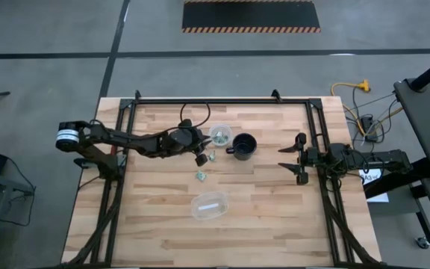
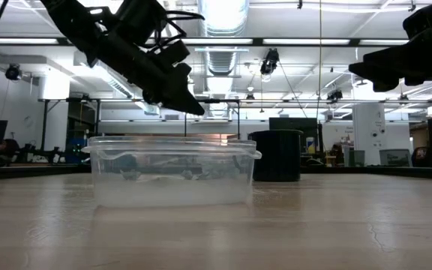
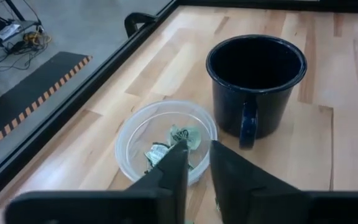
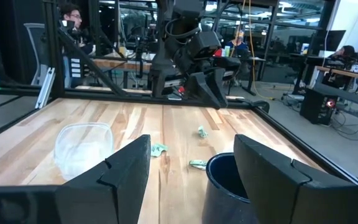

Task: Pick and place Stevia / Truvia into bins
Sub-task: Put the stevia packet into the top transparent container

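From above, the left claw (image 1: 201,158) hangs just beside the small clear cup (image 1: 220,135); loose green packets (image 1: 201,175) lie on the table near it — the right claw (image 1: 293,158) waits well apart, fingers spread. From the left wrist, its fingers (image 3: 174,168) stand slightly parted, holding nothing, with packets (image 3: 180,138) already in the cup.

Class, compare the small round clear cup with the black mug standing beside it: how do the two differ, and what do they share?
The clear cup is see-through and shallow; the black mug is opaque and much taller. The mug has a handle; the cup has none. The cup holds green-and-white packets; no contents can be made out in the mug's dark inside. Both are round, upright, open-topped and stand on the wooden table.
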Controlling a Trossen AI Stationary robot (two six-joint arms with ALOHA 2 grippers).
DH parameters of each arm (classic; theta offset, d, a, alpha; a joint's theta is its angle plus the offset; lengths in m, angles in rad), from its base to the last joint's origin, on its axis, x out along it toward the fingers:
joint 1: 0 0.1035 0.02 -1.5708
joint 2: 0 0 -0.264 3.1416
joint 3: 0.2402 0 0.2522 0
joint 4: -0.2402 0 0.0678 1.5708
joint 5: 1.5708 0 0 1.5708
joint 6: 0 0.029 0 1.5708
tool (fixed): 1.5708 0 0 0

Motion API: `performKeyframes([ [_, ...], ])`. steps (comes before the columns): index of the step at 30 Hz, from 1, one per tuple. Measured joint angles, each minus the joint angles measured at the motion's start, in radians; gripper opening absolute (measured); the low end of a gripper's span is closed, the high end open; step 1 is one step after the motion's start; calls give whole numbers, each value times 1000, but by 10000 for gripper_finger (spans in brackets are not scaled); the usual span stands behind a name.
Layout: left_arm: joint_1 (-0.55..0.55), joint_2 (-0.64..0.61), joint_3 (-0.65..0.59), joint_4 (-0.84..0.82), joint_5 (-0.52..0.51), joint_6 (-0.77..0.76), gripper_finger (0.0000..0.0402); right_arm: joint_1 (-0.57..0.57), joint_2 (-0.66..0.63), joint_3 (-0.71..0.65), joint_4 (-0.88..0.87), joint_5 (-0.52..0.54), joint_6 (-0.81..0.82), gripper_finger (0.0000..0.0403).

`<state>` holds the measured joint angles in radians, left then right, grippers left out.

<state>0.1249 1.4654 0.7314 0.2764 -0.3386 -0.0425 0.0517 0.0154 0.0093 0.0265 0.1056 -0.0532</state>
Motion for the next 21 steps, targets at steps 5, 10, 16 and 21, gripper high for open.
performKeyframes([
  [5,-1,0,0,-4,0,-1,118,0,0,0,0,0,0,221],
  [10,-2,-1,0,-42,0,-2,169,0,0,0,0,0,0,221],
  [16,-2,-28,7,-162,-12,-5,203,0,0,0,0,0,0,221],
  [21,-2,-85,5,-311,-7,-70,208,0,0,0,0,0,0,221],
])
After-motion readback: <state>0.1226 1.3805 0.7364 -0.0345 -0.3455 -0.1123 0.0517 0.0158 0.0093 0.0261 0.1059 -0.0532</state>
